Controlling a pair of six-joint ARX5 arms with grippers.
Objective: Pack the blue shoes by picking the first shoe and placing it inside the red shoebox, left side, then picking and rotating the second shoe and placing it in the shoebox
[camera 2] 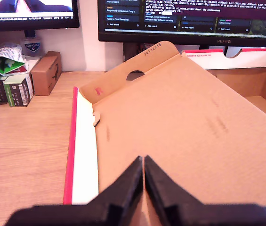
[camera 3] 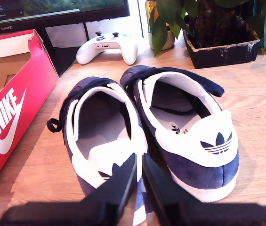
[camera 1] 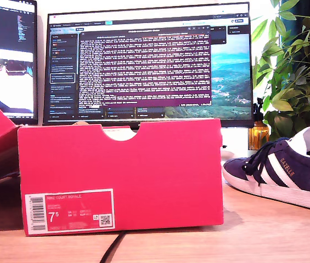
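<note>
The red shoebox (camera 1: 122, 175) stands open at the middle of the exterior view, its label side facing the camera. One blue shoe (camera 1: 286, 170) lies on the table at the exterior view's right. In the second wrist view both blue shoes sit side by side with heels toward the camera, one (camera 3: 100, 127) nearer the shoebox (camera 3: 10, 117), the other (camera 3: 184, 117) beside it. My second gripper (camera 3: 139, 157) hangs shut just above and between their heels, holding nothing. My first gripper (camera 2: 143, 159) is shut and empty over the brown inside of the box's open lid (camera 2: 194, 127). Neither gripper shows in the exterior view.
Two monitors (camera 1: 149, 60) stand behind the box, and a leafy plant (camera 1: 292, 66) fills the exterior view's right. A white game controller (camera 3: 107, 47) and a dark plant pot (camera 3: 222, 47) lie beyond the shoes. Small cartons (camera 2: 45, 70) sit past the lid. A cable (camera 1: 111, 249) runs in front of the box.
</note>
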